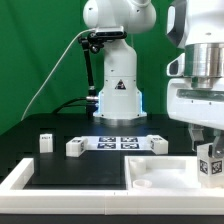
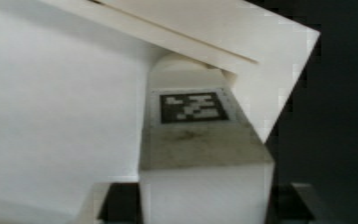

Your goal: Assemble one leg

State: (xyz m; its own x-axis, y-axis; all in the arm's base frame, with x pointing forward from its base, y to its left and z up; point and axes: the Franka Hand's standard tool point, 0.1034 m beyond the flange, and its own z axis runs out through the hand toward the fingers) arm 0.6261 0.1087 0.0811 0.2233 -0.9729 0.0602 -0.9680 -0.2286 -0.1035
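Leg held over panel corner

The two-finger gripper clamps the small white tagged leg, long axis vertical, directly above the large white rimmed panel, near its corner.

A: What can't we read here?

B: Exterior view: gripper sits at 4 o'clock, its body cut by the frame edge at 3 o'clock. Finger tips show on either side of the leg, so finger spread is readable.

A: Wrist view?

B: Leg fills the center and runs out of frame at 6 o'clock. Its tag is blurred. Large white panel is cut off at 9 and 12 o'clock.

A: Other legs?

B: Tags too small to read.
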